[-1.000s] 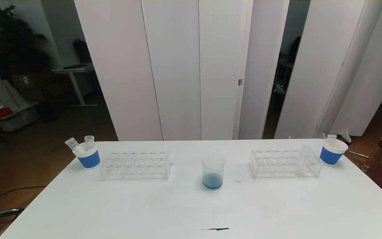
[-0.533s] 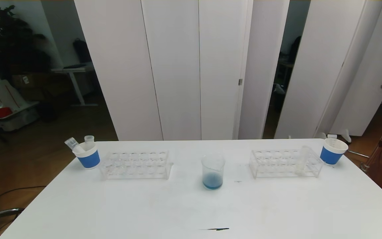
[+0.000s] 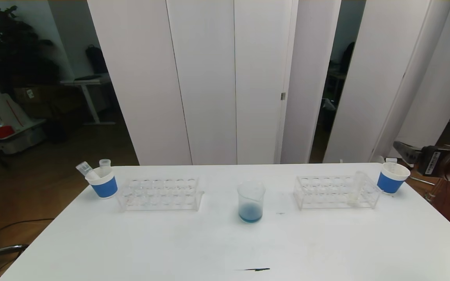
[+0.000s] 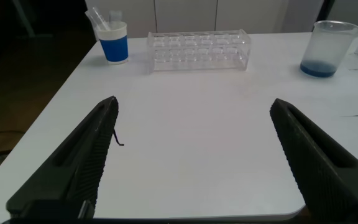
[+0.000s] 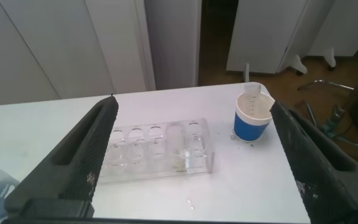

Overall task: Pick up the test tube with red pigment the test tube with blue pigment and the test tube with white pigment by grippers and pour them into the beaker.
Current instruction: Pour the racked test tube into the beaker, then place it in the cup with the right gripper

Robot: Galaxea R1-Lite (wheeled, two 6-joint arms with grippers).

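The beaker (image 3: 250,202) stands mid-table with blue liquid in its bottom; it also shows as the beaker (image 4: 328,48) in the left wrist view. The test tube with white pigment (image 3: 355,190) leans in the right-hand clear rack (image 3: 326,192), seen closer as the tube (image 5: 179,144) in the rack (image 5: 135,155). No tube holding red or blue pigment is in view. My right gripper (image 3: 404,150) hangs off the table's right edge near the right cup, open (image 5: 192,104) and empty. My left gripper (image 4: 194,104) is open over the near left of the table.
A blue-and-white paper cup (image 3: 102,183) with two clear tubes stands far left beside an empty rack (image 3: 160,194). Another cup (image 3: 391,177) with one tube sits at the far right corner. A dark streak (image 3: 254,269) marks the front of the table.
My right arm has come into the head view at the right edge, level with the right cup. Nothing on the table has moved.
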